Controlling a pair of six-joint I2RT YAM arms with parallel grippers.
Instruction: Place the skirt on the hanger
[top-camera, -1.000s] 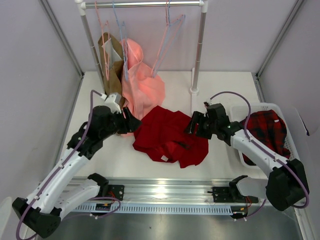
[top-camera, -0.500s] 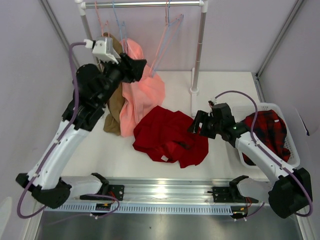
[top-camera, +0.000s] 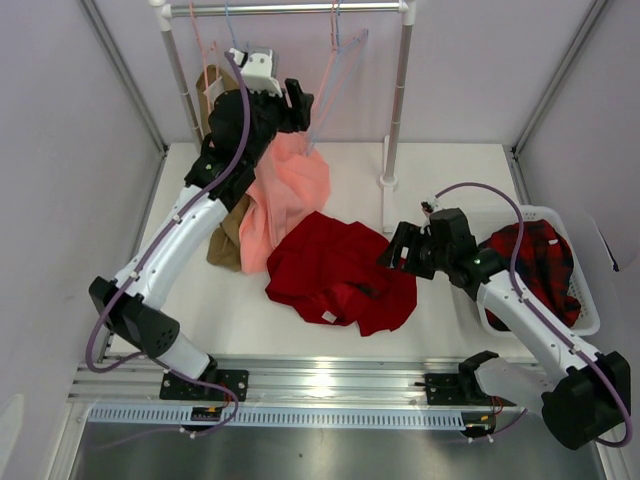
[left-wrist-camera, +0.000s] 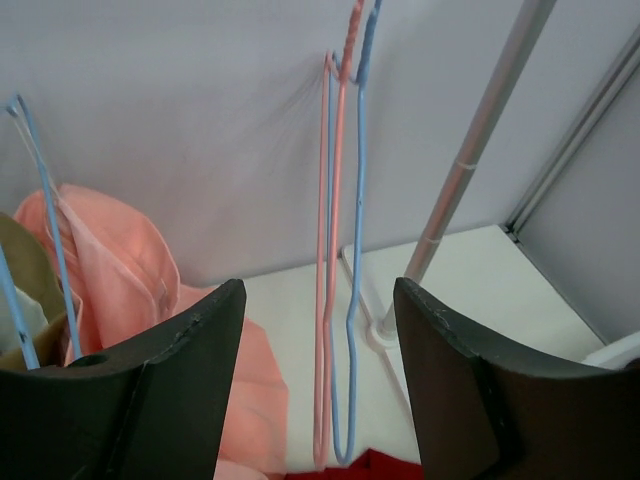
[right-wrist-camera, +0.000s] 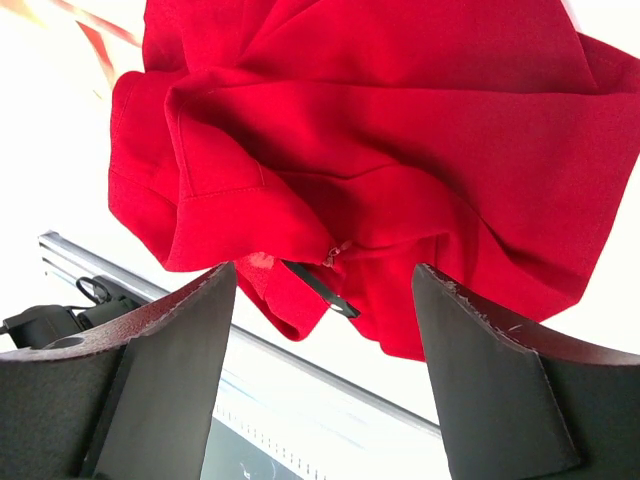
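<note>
The skirt (top-camera: 340, 268) lies crumpled, dark red, mid-table with a small white label near its front edge. In the right wrist view the skirt (right-wrist-camera: 380, 130) fills the upper part, its zip showing. My right gripper (top-camera: 395, 250) (right-wrist-camera: 322, 272) hovers open over the skirt's right edge, nothing between its fingers. The pale pink hanger (top-camera: 322, 88) hangs from the rail beside a light blue one. My left gripper (top-camera: 300, 105) (left-wrist-camera: 318, 290) is raised, open and empty, facing the hanger (left-wrist-camera: 325, 300), which hangs beyond the fingertips. A sliver of the skirt (left-wrist-camera: 372, 468) shows below.
The clothes rail (top-camera: 290, 8) stands on a post (top-camera: 397, 100) at the back. A salmon-pink garment (top-camera: 285, 180) and a brown garment (top-camera: 226, 235) hang at its left. A light blue hanger (left-wrist-camera: 357, 250) hangs beside the pink one. A white basket (top-camera: 592, 318) holds plaid cloth (top-camera: 540, 260).
My left arm has swung up from the table beside the skirt to the rail, its jaws opening wider. The right arm has barely shifted.
</note>
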